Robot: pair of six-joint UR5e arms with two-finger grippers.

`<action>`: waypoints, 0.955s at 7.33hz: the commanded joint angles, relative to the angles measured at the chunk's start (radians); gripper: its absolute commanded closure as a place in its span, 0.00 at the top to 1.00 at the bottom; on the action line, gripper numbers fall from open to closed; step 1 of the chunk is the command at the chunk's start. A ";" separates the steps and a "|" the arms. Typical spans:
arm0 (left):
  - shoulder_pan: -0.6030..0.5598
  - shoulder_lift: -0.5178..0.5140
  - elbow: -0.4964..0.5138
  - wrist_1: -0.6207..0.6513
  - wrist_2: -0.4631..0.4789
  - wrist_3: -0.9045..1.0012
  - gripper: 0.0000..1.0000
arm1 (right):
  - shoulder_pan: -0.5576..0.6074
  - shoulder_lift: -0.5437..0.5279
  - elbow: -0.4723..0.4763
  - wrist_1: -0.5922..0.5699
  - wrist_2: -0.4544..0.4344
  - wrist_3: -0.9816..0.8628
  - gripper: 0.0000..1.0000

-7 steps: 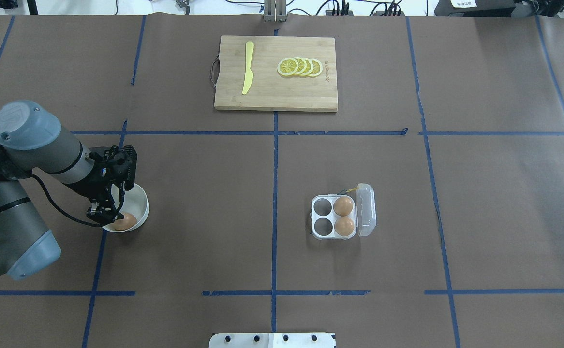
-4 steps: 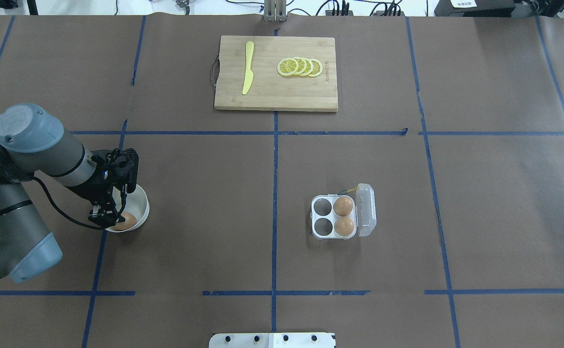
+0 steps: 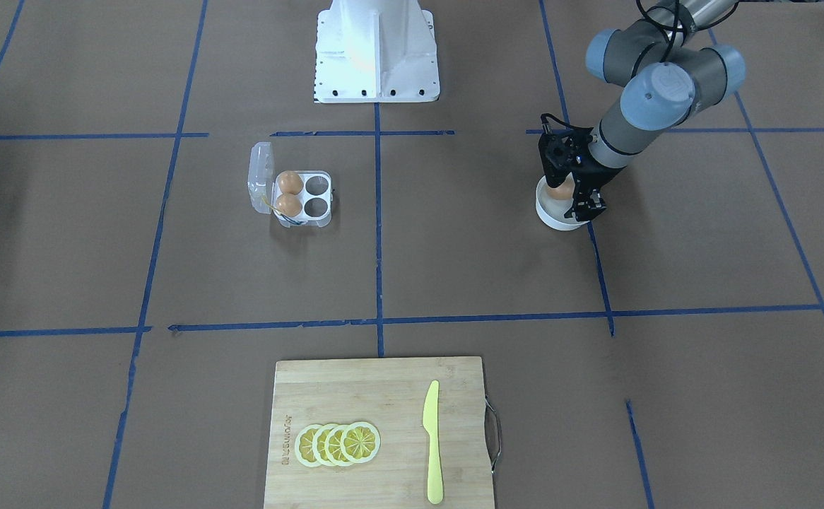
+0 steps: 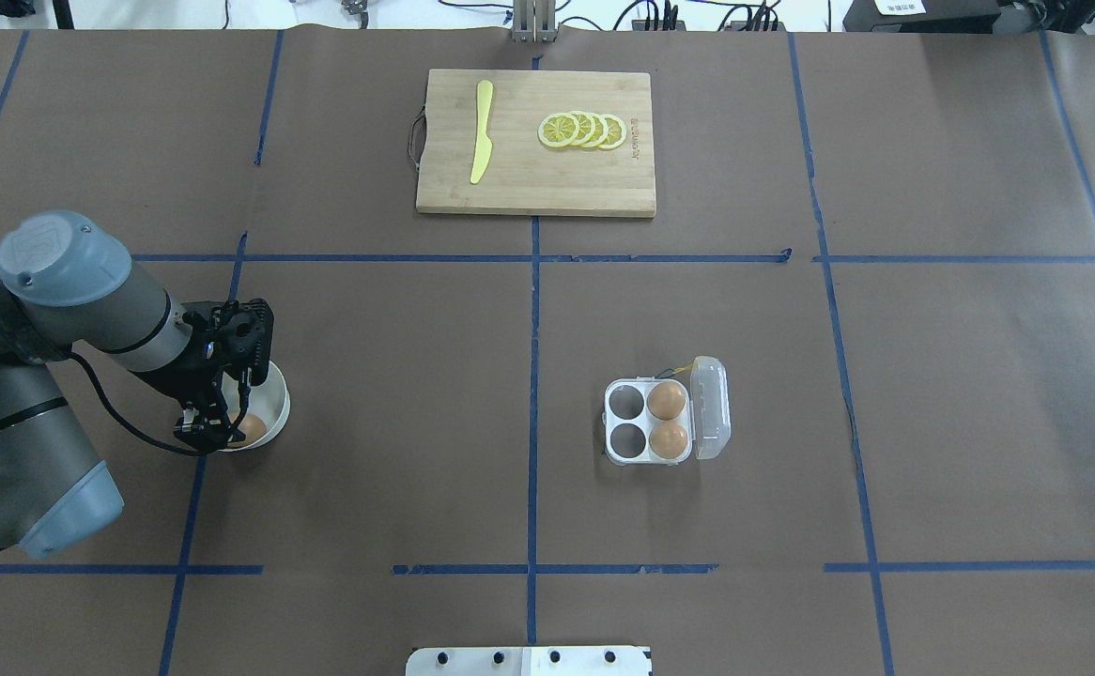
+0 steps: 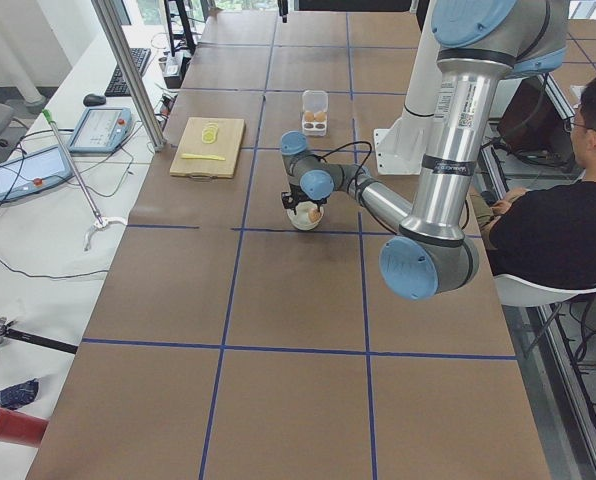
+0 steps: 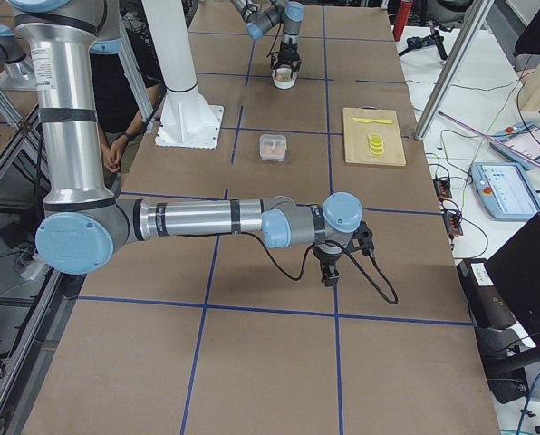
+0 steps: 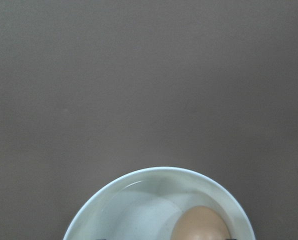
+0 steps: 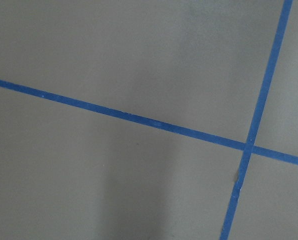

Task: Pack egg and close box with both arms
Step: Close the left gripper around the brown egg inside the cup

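Note:
One egg (image 4: 254, 431) lies in a round white bowl (image 4: 276, 399) at the table's left; it also shows in the left wrist view (image 7: 199, 226). My left gripper (image 4: 217, 422) is down in the bowl, open, its fingers on either side of this egg. The clear box (image 4: 625, 403) stands right of centre with its lid (image 4: 712, 409) swung open to the right. Two eggs (image 4: 667, 400) (image 4: 669, 439) fill its right cells; the two left cells are empty. My right gripper (image 6: 329, 275) hangs over bare table far to the right, seen best in the exterior right view; I cannot tell its state.
A wooden cutting board (image 4: 547, 188) with lemon slices (image 4: 582, 130) and a yellow knife (image 4: 481, 131) lies at the far middle. The white pedestal (image 3: 377, 49) is at the near edge. A seated person (image 5: 568, 210) is beside the robot.
My left gripper has sunk lower into the bowl and closer over the egg. The box and its eggs have not moved.

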 commanded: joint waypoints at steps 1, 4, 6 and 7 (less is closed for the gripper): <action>0.005 0.001 0.005 0.004 0.000 0.000 0.83 | -0.001 0.001 -0.001 0.000 0.000 -0.002 1.00; 0.008 0.001 0.020 0.004 0.000 0.000 0.82 | -0.002 0.003 -0.002 0.000 0.000 -0.002 1.00; 0.011 0.001 0.019 0.011 0.000 0.000 0.75 | -0.002 0.004 -0.001 0.002 0.000 -0.002 1.00; 0.012 -0.002 0.017 0.042 0.002 0.001 0.66 | -0.002 0.006 -0.002 0.002 -0.002 -0.002 1.00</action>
